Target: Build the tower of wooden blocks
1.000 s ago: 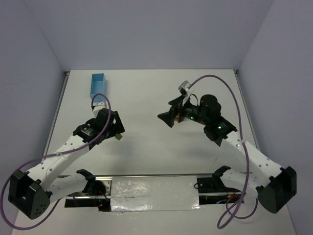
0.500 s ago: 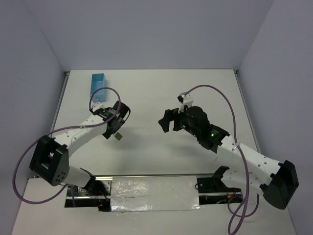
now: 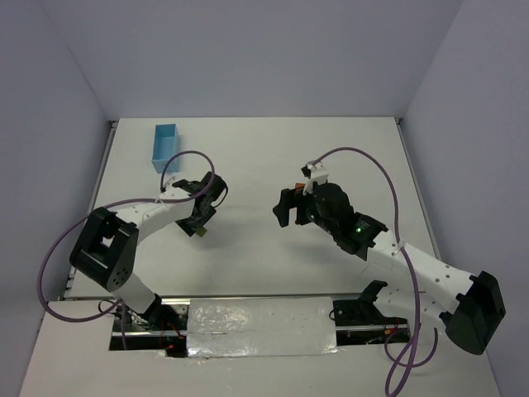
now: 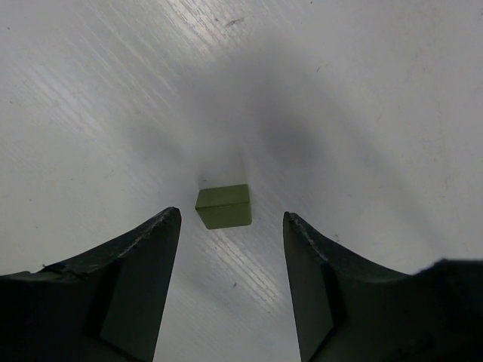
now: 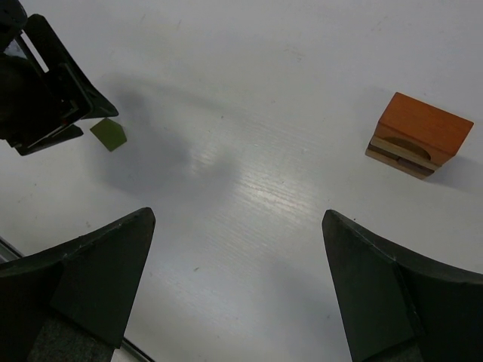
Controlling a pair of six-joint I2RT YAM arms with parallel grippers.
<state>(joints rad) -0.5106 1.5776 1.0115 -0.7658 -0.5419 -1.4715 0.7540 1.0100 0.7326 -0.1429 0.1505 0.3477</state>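
Note:
A small olive-green block [image 4: 223, 206] lies on the white table, just ahead of and between the tips of my open, empty left gripper [image 4: 230, 226]. In the top view the block [image 3: 199, 232] sits just below the left gripper [image 3: 203, 217]. An orange-red block stacked on a tan-brown piece [image 5: 419, 134] stands on the table in the right wrist view, far right of my right gripper [image 5: 238, 219], which is open, empty and above bare table. The olive block [image 5: 109, 133] and the left gripper [image 5: 45, 98] also show there. I cannot see a dark brown cube.
A light blue rectangular box [image 3: 165, 145] stands at the back left of the table. The right gripper [image 3: 283, 211] hangs over the table's middle. A foil-covered strip [image 3: 260, 318] runs along the near edge between the arm bases.
The left arm has lowered its gripper over the olive block. The right gripper has tilted down and moved slightly. The block has not moved.

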